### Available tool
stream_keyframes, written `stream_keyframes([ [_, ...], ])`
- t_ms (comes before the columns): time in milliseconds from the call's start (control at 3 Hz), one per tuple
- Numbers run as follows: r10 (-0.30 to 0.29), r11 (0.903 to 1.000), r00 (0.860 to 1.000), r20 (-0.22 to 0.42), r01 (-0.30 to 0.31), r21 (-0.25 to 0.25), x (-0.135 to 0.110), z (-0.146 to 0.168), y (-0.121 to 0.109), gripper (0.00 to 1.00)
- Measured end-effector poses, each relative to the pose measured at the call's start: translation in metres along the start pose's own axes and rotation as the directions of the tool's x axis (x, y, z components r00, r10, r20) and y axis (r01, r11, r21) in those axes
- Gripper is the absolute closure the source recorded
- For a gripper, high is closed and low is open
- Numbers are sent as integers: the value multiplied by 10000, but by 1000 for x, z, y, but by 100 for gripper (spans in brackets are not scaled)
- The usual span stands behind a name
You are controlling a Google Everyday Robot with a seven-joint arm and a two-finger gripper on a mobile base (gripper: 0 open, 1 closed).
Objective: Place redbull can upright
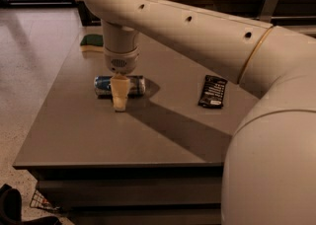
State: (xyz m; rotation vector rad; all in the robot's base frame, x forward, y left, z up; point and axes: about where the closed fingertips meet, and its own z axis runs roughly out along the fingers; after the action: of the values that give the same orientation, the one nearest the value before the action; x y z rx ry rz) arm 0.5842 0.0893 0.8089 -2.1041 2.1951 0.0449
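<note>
Arm (187, 21) drops vertically toward the surface's (98, 135) left edge; gripper (120, 95) fingers (120, 90) spread astride the lying, smooth metal redbull can (136, 85).

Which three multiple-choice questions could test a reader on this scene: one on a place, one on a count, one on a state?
1. Where is the sponge?
A. at the far left corner of the table
B. at the near edge
C. on the floor

2. How many loose things lie on the table?
A. two
B. three
C. five

3. How does the can lie?
A. upright
B. on its side
C. crushed flat

Key:
1 A: it sits by the far left corner.
2 B: sponge, can and wrapper.
3 B: its long axis runs along the table, and the end effector is down at its middle.
</note>
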Motion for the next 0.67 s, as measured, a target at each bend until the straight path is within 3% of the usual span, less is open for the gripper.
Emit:
stream_keyframes([
  [667,1,10000,10000,-1,-1,0,-1,-11,-1,94],
])
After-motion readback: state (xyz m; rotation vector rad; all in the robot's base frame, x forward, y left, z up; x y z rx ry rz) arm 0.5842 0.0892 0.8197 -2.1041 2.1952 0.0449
